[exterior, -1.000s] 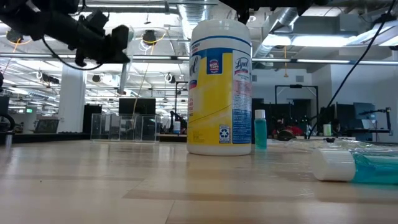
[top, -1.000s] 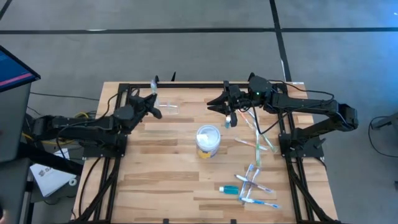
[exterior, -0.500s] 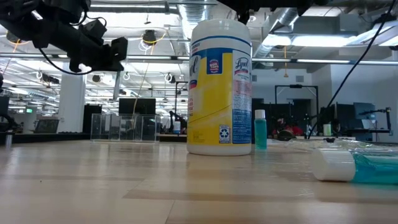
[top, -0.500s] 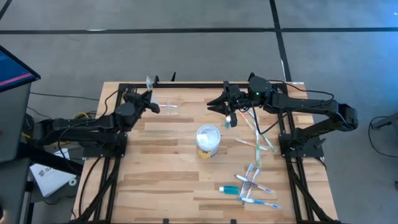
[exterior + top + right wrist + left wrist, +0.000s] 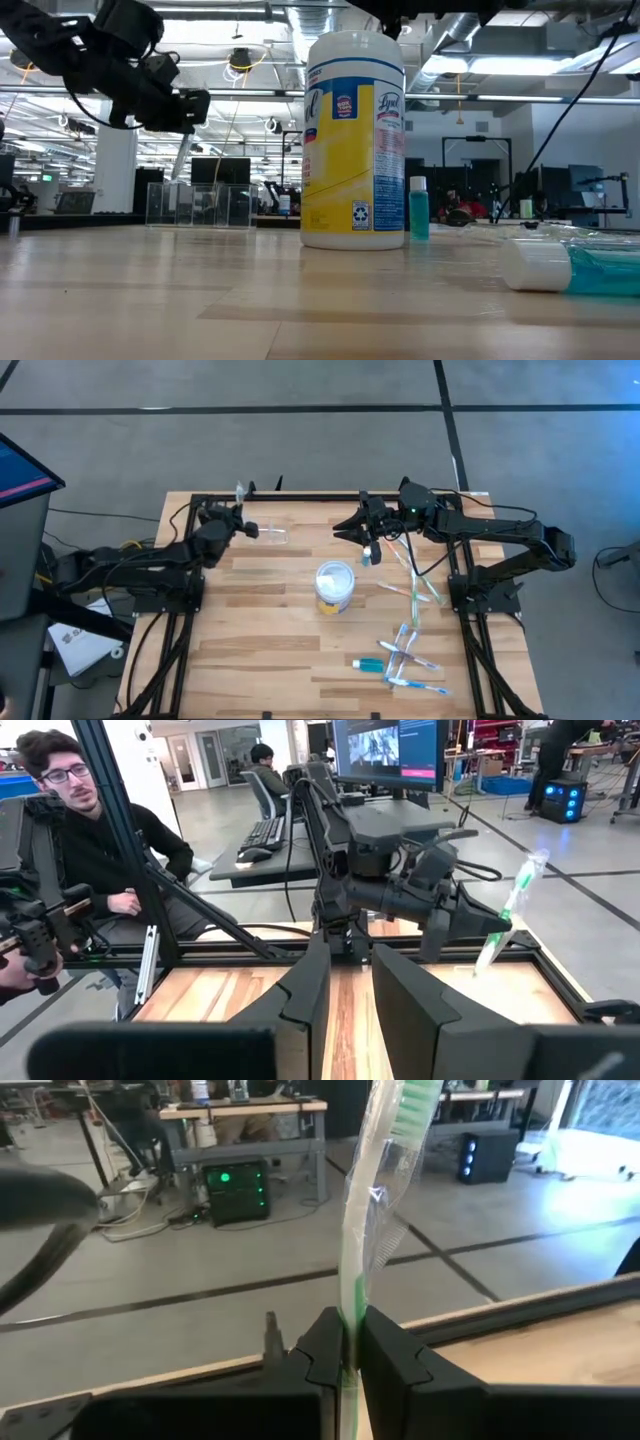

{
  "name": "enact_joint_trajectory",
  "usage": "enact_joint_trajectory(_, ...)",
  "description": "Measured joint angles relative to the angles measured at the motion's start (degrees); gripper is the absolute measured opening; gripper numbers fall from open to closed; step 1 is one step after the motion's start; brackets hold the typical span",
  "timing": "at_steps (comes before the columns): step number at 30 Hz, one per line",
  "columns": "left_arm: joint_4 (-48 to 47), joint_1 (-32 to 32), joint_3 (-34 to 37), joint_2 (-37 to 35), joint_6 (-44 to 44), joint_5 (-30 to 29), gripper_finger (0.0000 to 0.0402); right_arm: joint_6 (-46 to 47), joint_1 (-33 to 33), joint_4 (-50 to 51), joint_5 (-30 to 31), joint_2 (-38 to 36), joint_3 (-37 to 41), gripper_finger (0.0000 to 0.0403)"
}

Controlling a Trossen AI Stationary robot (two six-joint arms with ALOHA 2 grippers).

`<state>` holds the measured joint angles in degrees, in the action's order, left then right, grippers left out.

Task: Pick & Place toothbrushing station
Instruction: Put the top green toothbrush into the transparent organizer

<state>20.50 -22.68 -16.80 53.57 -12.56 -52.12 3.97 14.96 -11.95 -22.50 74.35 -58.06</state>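
Note:
The see-through organiser stand (image 5: 273, 536) rests by its base on the table near the far left; it also shows in the low view (image 5: 200, 204). My left gripper (image 5: 243, 528) hovers just left of it and above it, shut on a green-and-white toothbrush (image 5: 365, 1230) in a clear wrapper. The brush also shows in the right wrist view (image 5: 510, 910). My right gripper (image 5: 343, 528) waits open and empty near the far middle of the table, beside a small teal bottle (image 5: 367, 556). My left gripper pinches the wrapped toothbrush by its handle (image 5: 350, 1315) between the two fingers. The fingers lie across the brush. The brush is lifted clear of the table and slants, its green head end (image 5: 420, 1095) up and away from the fingers. A length of it (image 5: 183, 155) shows below the gripper.
A round white-topped, yellow-banded wipes tub (image 5: 335, 586) stands mid-table. Several wrapped toothbrushes (image 5: 415, 588) and a teal tube (image 5: 369, 663) lie at the right and near right. A person sits beyond the table's left side (image 5: 90, 830).
My left gripper has come down toward the organiser and drawn a little toward the table's left edge. It has turned, so the toothbrush it holds has tipped from upright to slanting. My right gripper has kept still.

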Motion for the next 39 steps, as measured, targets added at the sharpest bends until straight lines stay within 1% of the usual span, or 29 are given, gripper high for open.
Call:
enact_joint_trajectory(7,0.09,-0.16,0.00,3.98,-0.44,-0.16,0.0010,0.00,0.00,-0.04,0.00,0.00,0.00,0.0071)
enact_joint_trajectory(17,0.06,-2.21,0.00,9.03,-5.48,-0.27,0.0010,0.00,0.00,0.65,-0.02,0.00,0.00,0.0071)
enact_joint_trajectory(22,0.08,-2.21,0.00,10.89,-5.97,-0.13,0.0010,0.00,0.00,0.83,-0.02,0.02,0.00,0.0071)
enact_joint_trajectory(25,0.11,-2.21,0.00,11.78,-6.87,-0.11,0.0012,0.00,0.00,0.83,-0.02,0.02,0.00,0.0071)
enact_joint_trajectory(29,0.07,-2.21,0.00,12.21,-8.61,-0.10,0.0025,0.00,0.00,0.86,-0.02,0.02,0.00,0.0071)
enact_joint_trajectory(33,0.06,-2.21,0.00,12.21,-8.77,-0.11,0.0039,0.02,0.00,1.03,-0.02,0.01,0.00,0.0071)
enact_joint_trajectory(39,0.00,-2.18,0.00,12.21,-8.77,-0.11,0.0045,0.02,0.00,1.24,-0.02,0.02,0.00,0.0071)
